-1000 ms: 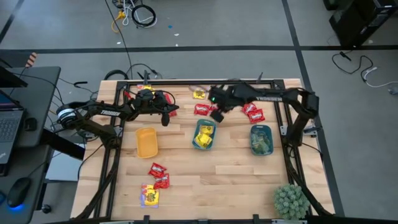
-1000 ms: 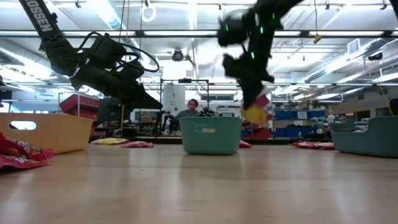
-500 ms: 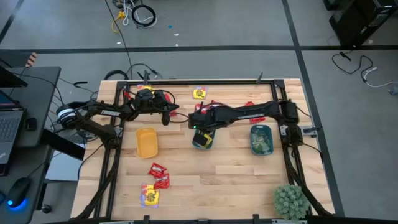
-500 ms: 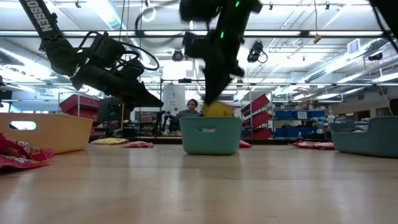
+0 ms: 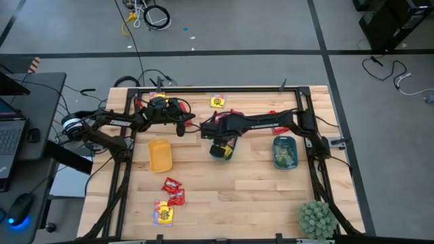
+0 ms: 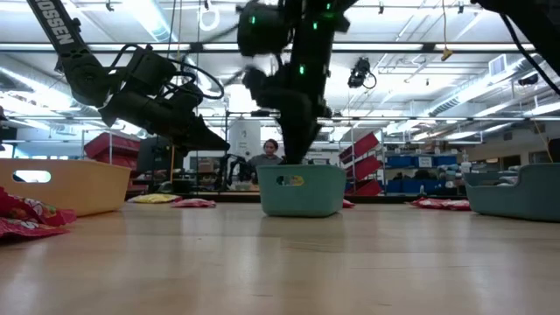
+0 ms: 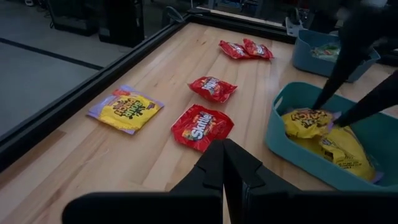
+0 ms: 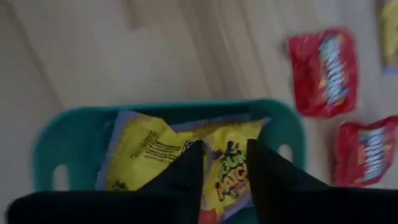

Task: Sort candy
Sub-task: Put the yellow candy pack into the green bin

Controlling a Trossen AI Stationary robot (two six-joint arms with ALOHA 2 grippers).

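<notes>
**Inspector A:** High view: right end effector [image 5: 222, 150] over the middle teal tray [image 5: 226, 156]; left end effector [image 5: 180, 129] waits near the desk's [image 5: 224, 196] far left side, shut.

**Inspector B:** Left wrist view: right fingers parted, tips inside the tray against a yellow candy packet [image 7: 309, 120]. Red packets [image 7: 201, 126] remain loose.

**Inspector A:** Right wrist view confirms a narrow gap above yellow packets [image 8: 149, 152].

**Inspector B:** Judgement: deposit step; next, withdraw clear, then fetch a red packet.

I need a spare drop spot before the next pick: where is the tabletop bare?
Bare wood lies in front of the middle teal tray and the right teal tray, up to the spiky green plant. A smaller gap separates the yellow-orange tray from the middle tray. Crowded: the back strip, with red packets, both arms and the right gripper over the middle tray.
</notes>
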